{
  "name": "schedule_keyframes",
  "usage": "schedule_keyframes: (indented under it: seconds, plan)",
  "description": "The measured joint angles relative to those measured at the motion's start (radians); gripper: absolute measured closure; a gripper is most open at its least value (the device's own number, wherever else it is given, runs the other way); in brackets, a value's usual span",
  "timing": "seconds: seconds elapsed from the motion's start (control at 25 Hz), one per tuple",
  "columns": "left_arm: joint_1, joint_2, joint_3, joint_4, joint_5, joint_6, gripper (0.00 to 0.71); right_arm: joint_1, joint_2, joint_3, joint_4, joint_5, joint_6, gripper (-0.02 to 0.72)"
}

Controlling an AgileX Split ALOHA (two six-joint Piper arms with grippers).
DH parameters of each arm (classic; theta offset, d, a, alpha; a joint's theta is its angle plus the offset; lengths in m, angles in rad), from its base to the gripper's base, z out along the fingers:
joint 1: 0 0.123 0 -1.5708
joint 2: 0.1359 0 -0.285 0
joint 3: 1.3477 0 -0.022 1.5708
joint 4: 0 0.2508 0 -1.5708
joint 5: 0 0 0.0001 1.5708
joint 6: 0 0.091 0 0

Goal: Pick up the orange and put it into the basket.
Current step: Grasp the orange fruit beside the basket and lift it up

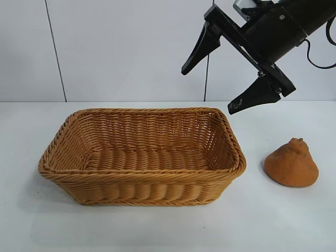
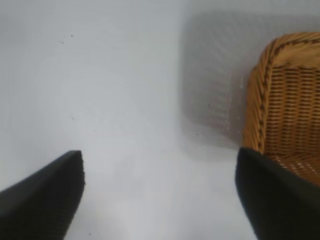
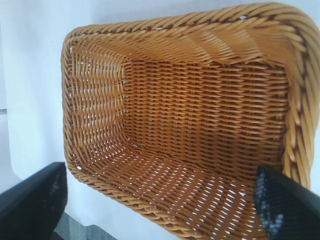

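Observation:
The orange [image 1: 292, 164], dull and cone-shaped with a knobby top, sits on the white table to the right of the basket [image 1: 142, 178]. The tan woven basket stands mid-table and holds nothing. My right gripper [image 1: 210, 89] hangs open and empty in the air above the basket's far right corner, up and to the left of the orange. The right wrist view looks down into the basket [image 3: 200, 125] between the spread fingertips [image 3: 280, 210]. The left gripper [image 2: 160, 192] is open over bare table beside one end of the basket [image 2: 285, 105]; it does not show in the exterior view.
The white table [image 1: 294, 220] runs around the basket, with bare surface in front of it and around the orange. A white panelled wall [image 1: 131, 47] stands behind.

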Motion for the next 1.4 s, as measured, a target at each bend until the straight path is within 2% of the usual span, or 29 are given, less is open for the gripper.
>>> schedule_keyframes:
  seconds: [0.28, 0.4, 0.52, 0.64, 0.88, 1.16, 1.24, 1.4]
  plan:
    - [0.000, -0.384, 0.351, 0.001, 0.000, 0.018, 0.123, 0.000, 0.000, 0.000, 0.006, 0.002, 0.000, 0.010]
    - [0.000, -0.566, 0.502, 0.001, -0.055, 0.019, 0.125, 0.000, 0.000, 0.000, 0.008, 0.002, 0.000, 0.010]
    - [0.000, -0.734, 0.617, 0.001, -0.115, 0.020, 0.125, 0.000, 0.000, 0.000, 0.008, 0.004, 0.000, 0.010]
    - [0.000, -0.889, 0.698, 0.001, -0.129, 0.022, 0.125, 0.000, 0.000, 0.000, 0.010, 0.005, 0.000, 0.010]
    - [0.000, -1.103, 0.724, 0.004, -0.144, 0.022, 0.126, 0.000, -0.005, 0.000, 0.010, 0.009, 0.000, 0.010]
    - [0.000, -1.155, 0.727, 0.004, -0.147, 0.022, 0.126, 0.000, -0.057, -0.015, 0.000, 0.015, 0.000, 0.010]
    - [0.000, -1.163, 0.727, 0.004, -0.147, 0.022, 0.126, 0.000, -0.066, -0.030, -0.012, 0.031, 0.000, 0.010]
    - [-0.001, -1.247, 0.727, 0.004, -0.147, 0.022, 0.127, 0.000, -0.082, -0.068, -0.074, 0.061, 0.006, 0.010]
